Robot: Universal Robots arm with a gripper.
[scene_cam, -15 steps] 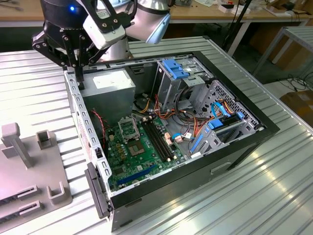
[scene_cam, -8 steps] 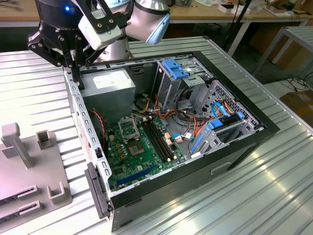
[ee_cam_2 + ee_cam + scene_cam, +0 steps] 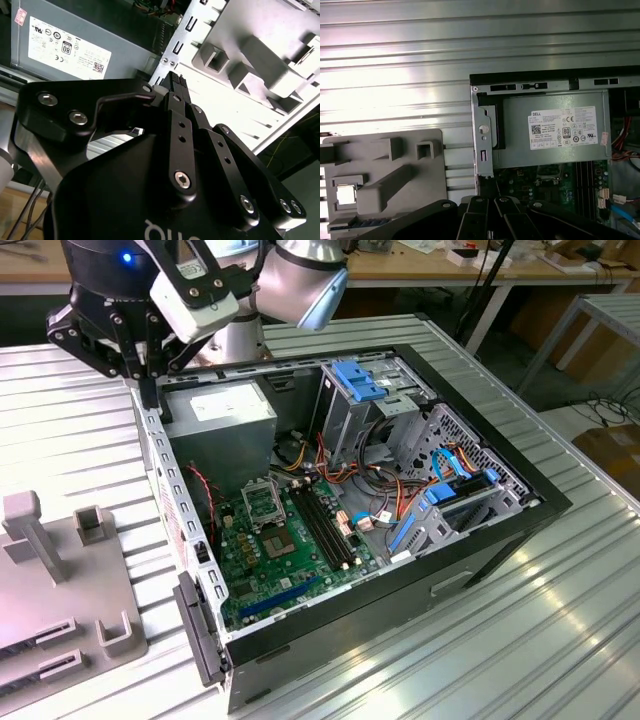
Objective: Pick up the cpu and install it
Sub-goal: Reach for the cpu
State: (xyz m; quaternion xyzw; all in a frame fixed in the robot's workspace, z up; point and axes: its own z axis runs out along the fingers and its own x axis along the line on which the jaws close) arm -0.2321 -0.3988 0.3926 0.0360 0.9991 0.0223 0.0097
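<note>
Well apart from the jaws, on the grey fixture tray (image 3: 385,165), the cpu (image 3: 346,194) lay flat in a square pocket, not yet picked up. Contents of the tray's other pockets I could not tell.

The jaws hung over the rim of the open computer case (image 3: 540,502), at the corner by the power supply (image 3: 225,425). They were drawn narrow, closed together, gripping nothing I could see.

Judgement: task barely begun, with pickup and install both left to do.

The CPU socket (image 3: 262,502) sat on the green motherboard (image 3: 255,570), deeper into the case from the jaws than the power supply. It looked unfilled, though I was not certain.

The case also held memory slots (image 3: 325,525), a drive cage with blue latches (image 3: 360,390) and loose cables (image 3: 390,495), all beyond the socket from the jaws.

Tray and case stood side by side on the ribbed metal tabletop (image 3: 395,60).
</note>
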